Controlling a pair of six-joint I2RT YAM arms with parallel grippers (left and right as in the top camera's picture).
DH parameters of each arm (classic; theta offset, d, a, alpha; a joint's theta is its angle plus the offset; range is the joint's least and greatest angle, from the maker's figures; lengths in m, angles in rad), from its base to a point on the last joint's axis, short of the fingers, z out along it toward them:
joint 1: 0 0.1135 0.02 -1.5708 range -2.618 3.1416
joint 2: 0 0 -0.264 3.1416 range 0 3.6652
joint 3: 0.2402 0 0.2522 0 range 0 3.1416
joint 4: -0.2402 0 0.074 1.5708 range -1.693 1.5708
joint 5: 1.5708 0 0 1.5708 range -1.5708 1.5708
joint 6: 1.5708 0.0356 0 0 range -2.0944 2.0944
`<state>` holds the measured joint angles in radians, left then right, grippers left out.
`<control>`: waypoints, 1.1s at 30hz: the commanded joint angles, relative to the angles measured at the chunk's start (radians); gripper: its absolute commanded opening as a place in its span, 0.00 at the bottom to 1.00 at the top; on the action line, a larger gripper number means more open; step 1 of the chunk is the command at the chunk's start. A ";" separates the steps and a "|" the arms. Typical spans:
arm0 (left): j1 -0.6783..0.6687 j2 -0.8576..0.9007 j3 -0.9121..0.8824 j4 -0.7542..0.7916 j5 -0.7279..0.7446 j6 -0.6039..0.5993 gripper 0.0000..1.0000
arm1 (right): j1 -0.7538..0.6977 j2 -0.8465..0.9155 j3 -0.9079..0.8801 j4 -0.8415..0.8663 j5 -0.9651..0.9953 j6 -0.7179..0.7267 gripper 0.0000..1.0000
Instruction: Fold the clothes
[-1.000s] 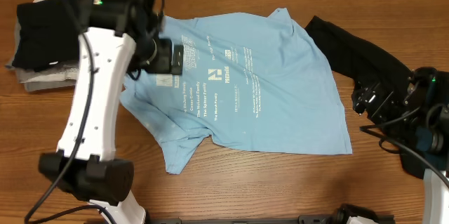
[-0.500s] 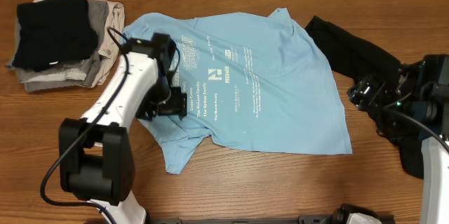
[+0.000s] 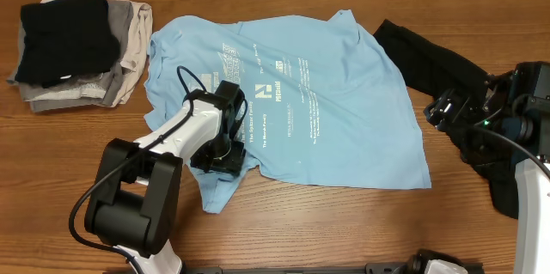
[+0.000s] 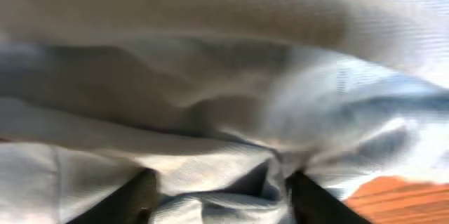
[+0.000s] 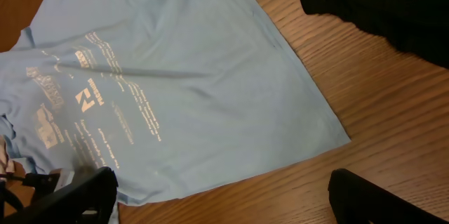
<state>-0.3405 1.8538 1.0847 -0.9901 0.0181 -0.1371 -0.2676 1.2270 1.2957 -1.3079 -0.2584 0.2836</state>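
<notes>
The light blue T-shirt (image 3: 326,111) with white print lies spread flat across the middle of the table. It also shows in the right wrist view (image 5: 161,90). My left gripper (image 3: 222,155) is down on its lower left part, near the sleeve. In the left wrist view blue fabric (image 4: 210,97) fills the frame and is bunched between the spread fingers (image 4: 224,206). A black garment (image 3: 425,59) lies at the right, also in the right wrist view (image 5: 379,3). My right gripper (image 3: 443,112) hovers over its lower part, open and empty (image 5: 224,196).
A stack of folded clothes (image 3: 73,46) sits at the back left, with black on top and beige and grey below. Bare wooden table (image 3: 344,222) runs along the front. The right arm's base is at the front edge, right of centre.
My left arm has swung from the shirt's upper left down to its lower left part, and the gripper now presses into the fabric. The right gripper has shifted slightly.
</notes>
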 commanded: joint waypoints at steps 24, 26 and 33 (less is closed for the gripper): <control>0.000 0.000 0.178 -0.251 0.001 0.048 0.40 | 0.005 0.000 -0.001 0.019 -0.005 -0.023 1.00; 0.000 0.000 0.133 -0.212 0.001 0.048 0.35 | 0.005 0.000 -0.001 0.018 -0.005 -0.024 1.00; 0.001 0.000 0.060 -0.149 0.002 0.018 0.35 | 0.005 0.000 -0.001 0.016 -0.005 -0.027 1.00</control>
<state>-0.3389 1.8523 1.1614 -1.1507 0.0223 -0.1040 -0.2676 1.2270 1.2953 -1.2949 -0.2588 0.2676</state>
